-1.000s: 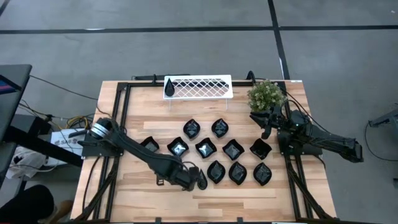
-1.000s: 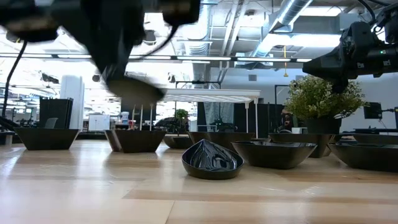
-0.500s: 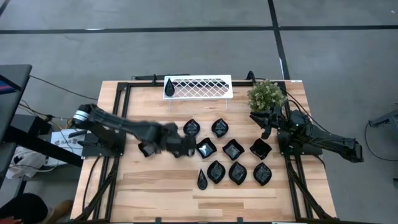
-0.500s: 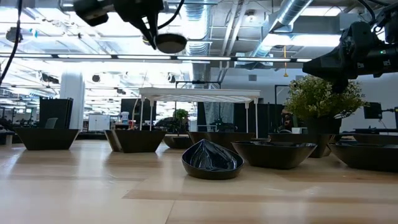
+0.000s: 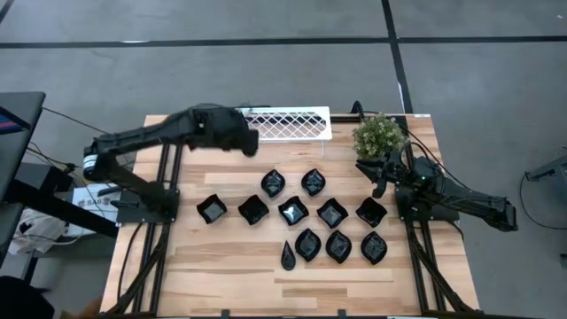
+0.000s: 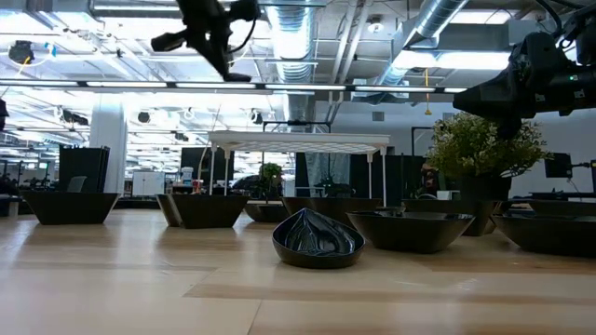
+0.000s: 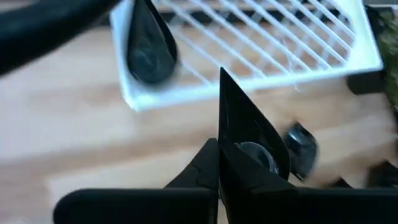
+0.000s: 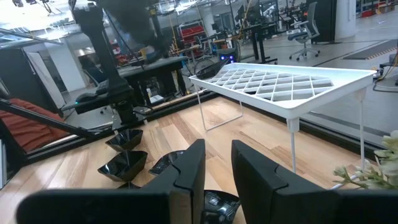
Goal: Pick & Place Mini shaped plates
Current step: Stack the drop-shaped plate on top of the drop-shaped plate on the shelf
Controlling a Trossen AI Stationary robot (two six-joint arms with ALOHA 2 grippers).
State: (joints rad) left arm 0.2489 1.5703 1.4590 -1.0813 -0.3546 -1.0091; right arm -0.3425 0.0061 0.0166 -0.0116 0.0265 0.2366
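Well, I had the left gripper [image 5: 249, 142] raised high above the table [image 5: 213, 275], up at the left end of the white lattice tray [image 5: 297, 124]. Its fingers were clamped together on one slim teardrop plate [image 7: 245, 124], which stood on edge between them with its pointed tip aimed toward the tray. From the left wrist view I could see a second teardrop plate [image 7: 149, 46] lying flat on the tray's corner, just beside the held one but not touching it.

Down on the wood, the other mini shaped plates [image 5: 292, 211] sat in loose rows across the middle of the table. Two rounded squares [image 5: 211, 210] were off to the left of the group. One narrow teardrop [image 5: 288, 257] lay at the front edge of the group, beside a leaf-shaped dish [image 5: 307, 244].

My right gripper [image 5: 381, 174] hung over the right side of the table, just beside the green potted plant [image 5: 379, 135] and above the right-hand plates. Its fingers [image 8: 186, 171] stood a little apart with nothing between them, and they touched no plate.
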